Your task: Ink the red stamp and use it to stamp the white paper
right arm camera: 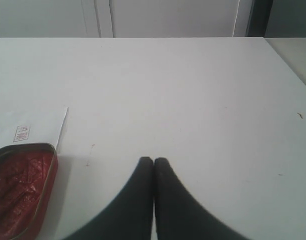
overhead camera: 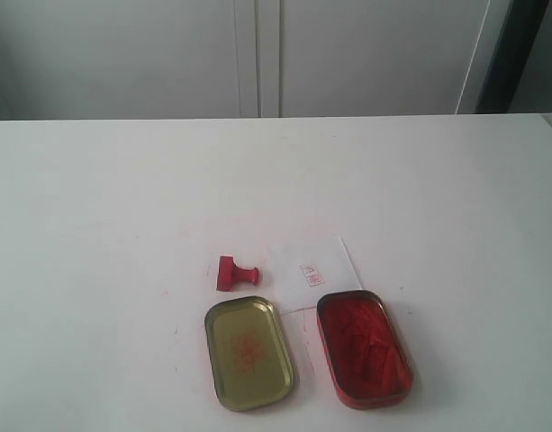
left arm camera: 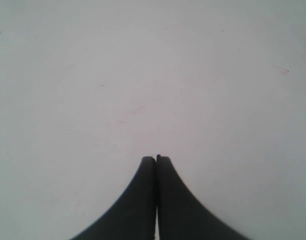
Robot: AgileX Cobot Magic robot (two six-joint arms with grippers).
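L gripper (left arm camera: 156, 159) & R gripper (right arm camera: 153, 160): fingers pressed together on both, nothing btwn, each over bare white table (overhead camera: 95, 207). Nearest in ext. view is the gold lid (overhead camera: 248, 353), w/ the red ink tin (overhead camera: 364, 347) at its 3 o'clock, apart. At lid's 12 the red stamp (overhead camera: 233, 273) lies on its side, handle pointing 3 o'clock. At stamp's 3 lies the white paper (overhead camera: 334, 265) w/ a red mark (overhead camera: 312, 274), near edge meeting the tin's far rim.

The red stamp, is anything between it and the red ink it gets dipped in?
Nothing tall. The red stamp lies on its side; between it and the red ink tin there is only a corner of the flat white paper, with the gold lid just beside that line.
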